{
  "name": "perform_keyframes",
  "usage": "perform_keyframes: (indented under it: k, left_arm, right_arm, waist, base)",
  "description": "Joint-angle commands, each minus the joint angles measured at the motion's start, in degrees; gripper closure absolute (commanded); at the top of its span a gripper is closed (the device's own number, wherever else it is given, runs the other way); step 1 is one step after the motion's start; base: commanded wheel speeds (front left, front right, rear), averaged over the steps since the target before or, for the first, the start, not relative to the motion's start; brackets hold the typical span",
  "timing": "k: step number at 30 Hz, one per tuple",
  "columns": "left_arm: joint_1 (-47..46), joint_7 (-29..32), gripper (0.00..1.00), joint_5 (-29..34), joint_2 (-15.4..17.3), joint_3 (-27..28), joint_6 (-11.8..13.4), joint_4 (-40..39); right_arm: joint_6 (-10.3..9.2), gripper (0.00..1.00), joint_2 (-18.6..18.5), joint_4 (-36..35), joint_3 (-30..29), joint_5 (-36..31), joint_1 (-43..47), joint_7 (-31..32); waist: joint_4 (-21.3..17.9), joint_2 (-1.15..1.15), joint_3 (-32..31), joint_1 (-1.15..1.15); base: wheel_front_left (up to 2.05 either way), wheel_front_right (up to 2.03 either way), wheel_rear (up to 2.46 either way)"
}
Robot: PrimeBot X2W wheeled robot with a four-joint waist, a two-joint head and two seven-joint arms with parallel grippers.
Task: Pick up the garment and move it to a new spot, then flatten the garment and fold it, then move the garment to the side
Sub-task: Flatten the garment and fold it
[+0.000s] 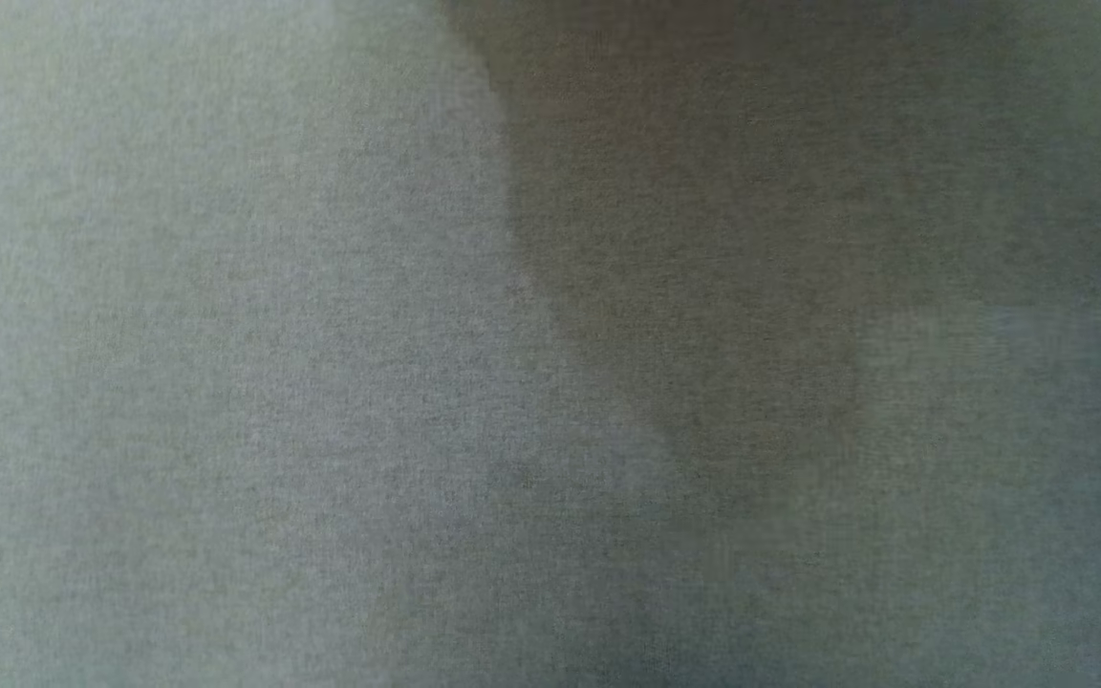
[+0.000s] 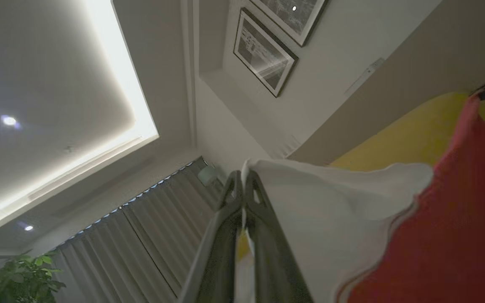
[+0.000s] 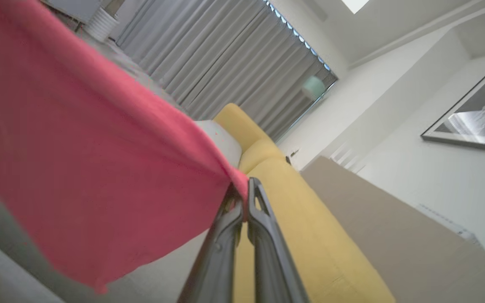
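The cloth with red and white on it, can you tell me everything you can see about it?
The cloth is soft, thin fabric, red with a white part. It hangs lifted in the air, stretched between two corners and sagging a little. The left gripper pinches the white corner; the right gripper pinches a red corner. A yellow sofa sits behind it.
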Motion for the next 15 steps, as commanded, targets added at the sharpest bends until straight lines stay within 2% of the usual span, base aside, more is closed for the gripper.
perform_keyframes:
  k: [1,7,15]
  left_arm:
    - [0.7,0.2,1.00,-0.4,3.2,1.3,-0.2,-2.2]
    - [19.3,0.2,1.00,-1.0,5.8,-1.5,-1.1,-9.2]
    - [45.5,0.2,1.00,-2.4,8.7,-2.9,0.1,-15.3]
  right_arm:
    - [0.39,1.00,-0.4,-0.6,-0.3,-0.2,1.7,-0.6]
    - [0.39,1.00,2.2,4.4,0.1,0.7,12.9,-3.1]
    - [0.39,1.00,5.7,4.5,-1.9,2.4,32.3,-4.8]
  waist:
    - [0.6,0.00,0.9,-0.02]
    - [0.9,0.00,0.9,-0.02]
    - [-0.9,0.00,-6.4,-0.02]
  base:
    - [0.00,0.00,0.00]
    - [0.00,0.00,0.00]
    - [0.00,0.00,0.00]
